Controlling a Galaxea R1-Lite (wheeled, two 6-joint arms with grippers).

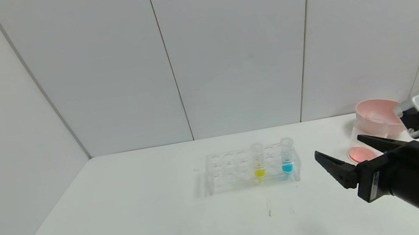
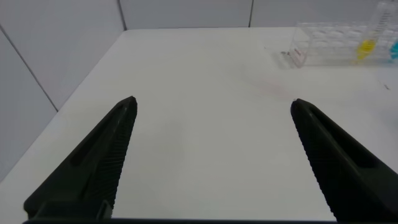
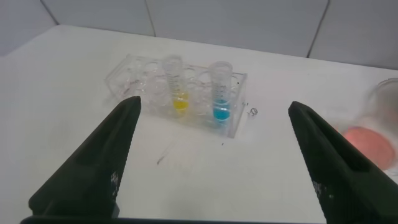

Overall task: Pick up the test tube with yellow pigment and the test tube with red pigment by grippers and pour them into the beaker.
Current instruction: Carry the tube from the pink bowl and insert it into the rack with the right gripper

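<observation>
Right gripper [image 1: 342, 158]: black claw with two long tapering fingers and ribbed inner faces, hovering high over the near right of the table, jaws standing wide apart and gripping nothing; a small white-grey box is sitting at its wrist, with a black cable curving past it
Left gripper [image 2: 211, 109]: showing only in its own wrist view, hanging over the bare left part of the table, jaws spread wide and gripping nothing
Table [image 1: 148, 231]: smooth matt white top, carrying faint scuff marks in front of the rack
Rack [image 1: 228, 172]: clear rectangular plastic block with round holes, lying left of the right gripper, near mid-table
Test tube with yellow pigment [image 1: 258, 160]: clear plastic, ribbed neck, rounded bottom, standing upright in the rack with a little yellow liquid; markings too small to read
Blue tube [image 1: 287, 155]: same shape, standing upright near the rack's right end
Beaker [image 1: 363, 146]: clear cylindrical cup behind the right gripper, partly hidden by its fingers, holding orange-red liquid
Pink bowl [image 1: 377, 116]: glossy and round, sitting just behind the beaker
Walls [image 1: 223, 46]: plain white panels with thin seams
</observation>
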